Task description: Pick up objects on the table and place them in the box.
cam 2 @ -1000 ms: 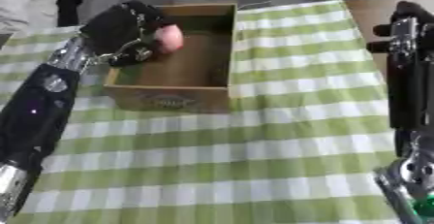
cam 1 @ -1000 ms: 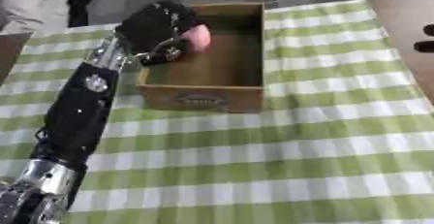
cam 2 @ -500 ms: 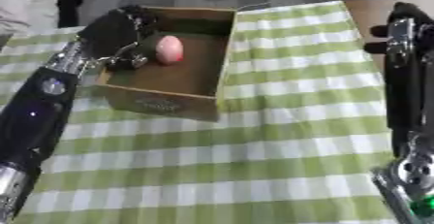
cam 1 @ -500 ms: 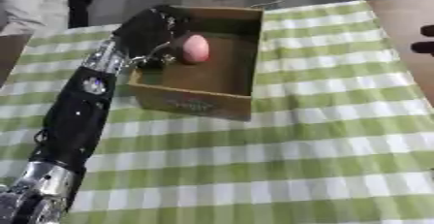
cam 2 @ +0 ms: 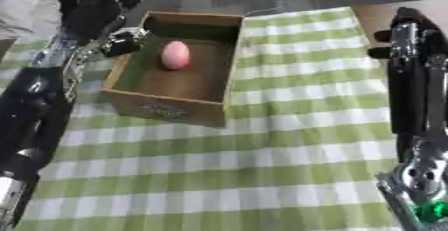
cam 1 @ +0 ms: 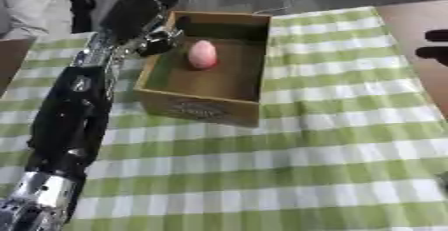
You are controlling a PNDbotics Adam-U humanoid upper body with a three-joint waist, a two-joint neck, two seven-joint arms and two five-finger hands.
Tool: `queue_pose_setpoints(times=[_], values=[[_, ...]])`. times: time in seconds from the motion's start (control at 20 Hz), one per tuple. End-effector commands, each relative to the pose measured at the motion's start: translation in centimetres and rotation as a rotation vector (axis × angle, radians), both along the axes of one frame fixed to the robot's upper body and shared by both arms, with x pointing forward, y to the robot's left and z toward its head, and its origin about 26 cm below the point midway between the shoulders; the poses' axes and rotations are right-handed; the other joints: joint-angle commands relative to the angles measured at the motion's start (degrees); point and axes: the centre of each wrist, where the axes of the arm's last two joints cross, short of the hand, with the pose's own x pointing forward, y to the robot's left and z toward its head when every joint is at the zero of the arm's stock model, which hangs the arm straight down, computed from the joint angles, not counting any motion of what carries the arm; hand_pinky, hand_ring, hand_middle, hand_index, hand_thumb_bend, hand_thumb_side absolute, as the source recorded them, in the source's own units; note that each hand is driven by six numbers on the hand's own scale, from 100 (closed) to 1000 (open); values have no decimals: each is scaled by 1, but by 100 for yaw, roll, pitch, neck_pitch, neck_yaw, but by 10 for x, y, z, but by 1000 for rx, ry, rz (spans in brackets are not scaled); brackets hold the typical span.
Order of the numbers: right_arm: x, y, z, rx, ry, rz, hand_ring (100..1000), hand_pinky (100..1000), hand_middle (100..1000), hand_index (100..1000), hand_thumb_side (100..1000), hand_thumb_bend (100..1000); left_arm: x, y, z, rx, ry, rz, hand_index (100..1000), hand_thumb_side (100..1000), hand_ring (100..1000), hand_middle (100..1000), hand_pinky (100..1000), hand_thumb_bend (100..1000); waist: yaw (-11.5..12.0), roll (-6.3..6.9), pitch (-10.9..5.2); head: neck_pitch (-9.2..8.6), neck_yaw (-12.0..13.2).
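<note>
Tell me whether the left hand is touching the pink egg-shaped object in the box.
Apart. In the left eye view the left hand sits at the box wall's far-left corner, with bare floor showing between it and the pink egg-shaped object.

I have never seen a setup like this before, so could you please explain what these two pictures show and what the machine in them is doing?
Both pictures come from one stereo camera in a humanoid robot's head, looking down at its work; they show the same moment from its left and right eye. The robot has two black arms with silver joints, and a person steers it.

The table is covered with a green and white checked cloth. On it stands an open cardboard box, and inside the box lies a pink egg-shaped object.

The left arm reaches in from the left side, and its left hand is by the box's far left corner, holding nothing; the pink object lies free on the box floor. Its fingers are hard to make out.

The right arm stands upright at the right edge, best seen in the right eye view, with the right hand idle at the top.
</note>
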Motion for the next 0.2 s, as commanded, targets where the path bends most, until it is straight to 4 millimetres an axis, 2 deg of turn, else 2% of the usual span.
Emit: queue_pose_setpoints(times=[0.05, 0.2], values=[[-4, -1, 5, 17, -17, -25, 662, 858, 657, 891, 1000, 100, -19, 3, 34, -187, -121, -210, 780, 281, 582, 602, 528, 100, 58, -57, -202, 89, -96], [-3, -2, 4, 25, -20, -36, 663, 858, 658, 891, 1000, 100, -41, 9, 49, -288, -55, -302, 734, 355, 562, 581, 499, 100, 175, -92, -276, 197, -217]])
